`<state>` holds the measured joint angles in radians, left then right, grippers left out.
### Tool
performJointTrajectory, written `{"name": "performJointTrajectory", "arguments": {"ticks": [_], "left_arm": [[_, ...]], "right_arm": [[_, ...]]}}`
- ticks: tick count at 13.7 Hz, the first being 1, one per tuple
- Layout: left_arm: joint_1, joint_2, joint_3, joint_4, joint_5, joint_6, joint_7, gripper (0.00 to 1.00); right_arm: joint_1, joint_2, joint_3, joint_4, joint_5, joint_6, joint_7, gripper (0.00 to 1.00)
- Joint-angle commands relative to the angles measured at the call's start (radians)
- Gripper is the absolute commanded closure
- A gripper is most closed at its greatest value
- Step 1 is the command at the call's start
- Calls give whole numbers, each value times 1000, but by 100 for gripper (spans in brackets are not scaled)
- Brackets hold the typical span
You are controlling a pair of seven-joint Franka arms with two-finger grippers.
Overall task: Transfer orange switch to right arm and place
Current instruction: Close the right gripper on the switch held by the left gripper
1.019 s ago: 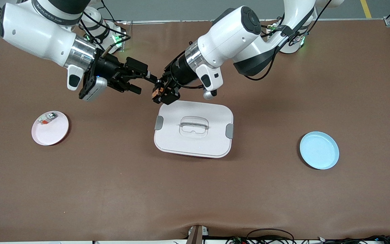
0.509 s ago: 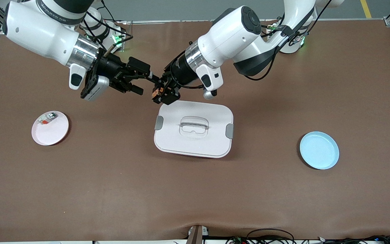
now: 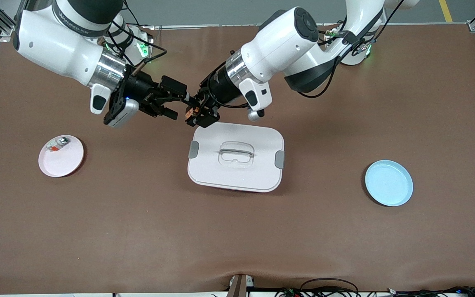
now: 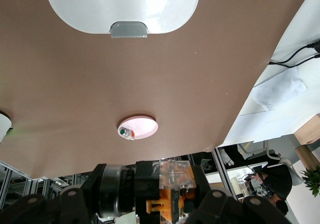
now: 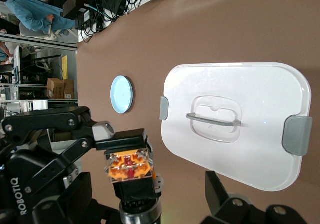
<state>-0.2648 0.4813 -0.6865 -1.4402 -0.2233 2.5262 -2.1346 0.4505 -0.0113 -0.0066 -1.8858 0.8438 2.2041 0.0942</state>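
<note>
The orange switch (image 3: 190,112) hangs in the air over the table, just past the white container's edge toward the robots' bases. My left gripper (image 3: 197,114) is shut on it. In the left wrist view the switch (image 4: 169,193) lies crosswise in that gripper (image 4: 152,206), black barrel at one end and orange piece at the other. My right gripper (image 3: 182,108) is open, level with the switch. In the right wrist view the switch (image 5: 129,167) shows its orange end, and its black barrel stands between my right gripper's (image 5: 150,204) spread jaws, apart from both.
A white lidded container (image 3: 204,173) sits mid-table. A pink plate (image 3: 66,163) holding a small white-silver part (image 3: 57,144) lies toward the right arm's end. A pale blue plate (image 3: 389,183) lies toward the left arm's end. Bare brown table surrounds them.
My right arm has moved toward the left gripper, bringing its open jaws around the switch. The left arm and the switch have stayed still.
</note>
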Motion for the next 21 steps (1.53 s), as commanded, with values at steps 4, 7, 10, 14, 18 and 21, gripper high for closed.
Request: {"name": "performJointTrajectory", "arguments": {"ticks": [4,7,10,14,18,21], "left_arm": [[-8,-1,2,17,-1,6,-21,70],[-8,-1,4,17,-1,6,-21,70],[-7,-1,2,17,-1,6,-21,70],[-7,-3,2,15,-1,6,-21,70],[-7,-1,4,17,1,6,-19,68],[-7,-3,4,17,1,6,-18,64]], "right_arm": [[34,20,-9,8,17,45,5,0],[34,28,-9,23,12,43,-4,0],[39,39,-9,37,-5,42,-11,16],[42,50,-9,57,-57,42,-14,49],[42,50,-9,57,-57,42,-28,66],[43,50,-9,59,-58,42,-42,100]]}}
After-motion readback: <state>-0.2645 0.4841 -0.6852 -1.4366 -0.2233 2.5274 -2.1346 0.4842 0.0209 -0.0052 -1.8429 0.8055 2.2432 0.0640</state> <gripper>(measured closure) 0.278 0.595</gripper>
